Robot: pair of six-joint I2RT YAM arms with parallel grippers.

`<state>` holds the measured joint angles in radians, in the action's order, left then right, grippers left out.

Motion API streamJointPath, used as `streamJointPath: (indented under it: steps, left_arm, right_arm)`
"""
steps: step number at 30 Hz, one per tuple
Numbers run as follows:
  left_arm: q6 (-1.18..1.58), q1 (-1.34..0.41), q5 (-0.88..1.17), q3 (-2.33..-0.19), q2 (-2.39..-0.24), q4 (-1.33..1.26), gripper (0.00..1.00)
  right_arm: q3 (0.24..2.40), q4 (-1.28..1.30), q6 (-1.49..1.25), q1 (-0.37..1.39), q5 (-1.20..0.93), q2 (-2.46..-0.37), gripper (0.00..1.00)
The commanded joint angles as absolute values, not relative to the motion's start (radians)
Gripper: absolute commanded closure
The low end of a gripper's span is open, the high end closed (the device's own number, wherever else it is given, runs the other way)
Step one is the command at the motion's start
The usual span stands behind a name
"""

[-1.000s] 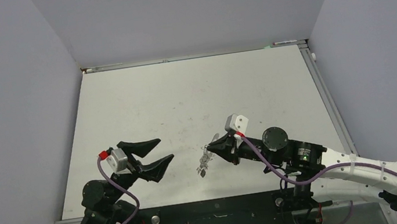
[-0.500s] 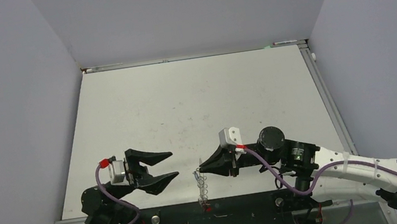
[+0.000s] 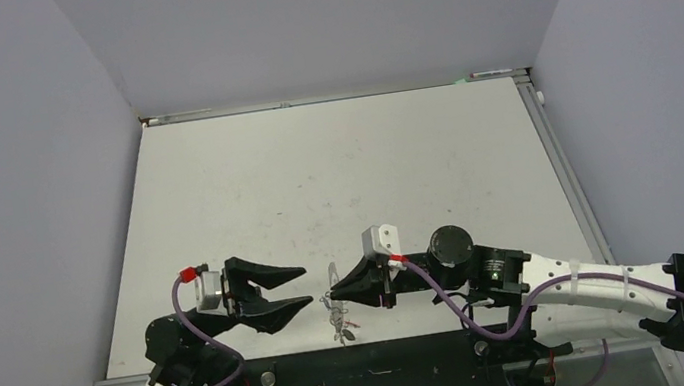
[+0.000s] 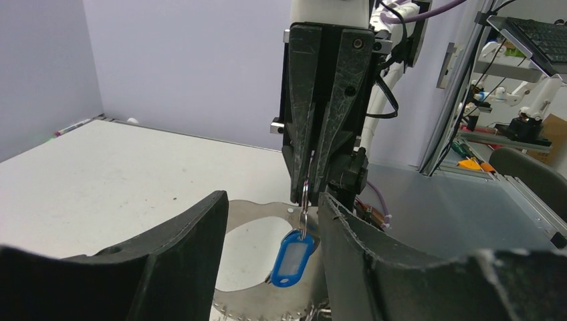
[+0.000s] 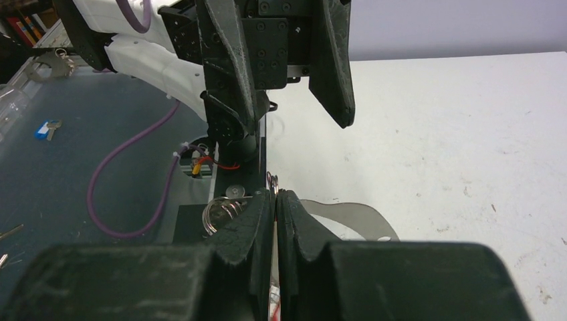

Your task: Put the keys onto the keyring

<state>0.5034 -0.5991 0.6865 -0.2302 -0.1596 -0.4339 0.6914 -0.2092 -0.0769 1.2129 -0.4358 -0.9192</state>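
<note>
My right gripper (image 5: 275, 195) is shut on a thin wire ring (image 4: 304, 194), and a key with a blue tag (image 4: 293, 257) hangs from that ring. In the left wrist view the tag dangles between the open fingers of my left gripper (image 4: 273, 200), closer to the right-hand finger and touching neither. The flat grey keyring (image 4: 249, 209) shows below and behind the tag, with tiny rings along its edge. From above, the left gripper (image 3: 307, 288) and right gripper (image 3: 337, 293) face each other tip to tip, with the keys (image 3: 339, 321) dangling below. A bit of red shows under the right fingers.
The grippers meet at the table's near edge (image 3: 240, 360), above the black base plate (image 3: 374, 375). A loose coil of wire rings (image 5: 224, 210) lies by the right fingers. A purple cable (image 5: 134, 194) loops across the blue-grey bench, where a small blue-tagged item (image 5: 47, 128) lies far left.
The right gripper has carried the hanging keys left and toward the near edge, up to the left gripper. The left gripper's jaws have narrowed and shifted slightly right.
</note>
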Motion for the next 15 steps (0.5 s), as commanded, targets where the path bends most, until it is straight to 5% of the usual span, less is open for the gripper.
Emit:
streamJointPath:
  steps: [1,15]
  left_arm:
    - [0.498,-0.612,0.684,-0.236,-0.163,-0.461,0.52]
    - [0.495,-0.648,0.704,-0.237,-0.213,-0.46,0.65]
  right_arm:
    - [0.724,-0.325,-0.083,1.227,-0.414,-0.931,0.95]
    - [0.741,-0.362,-0.073,1.252,-0.394,-0.955,0.95]
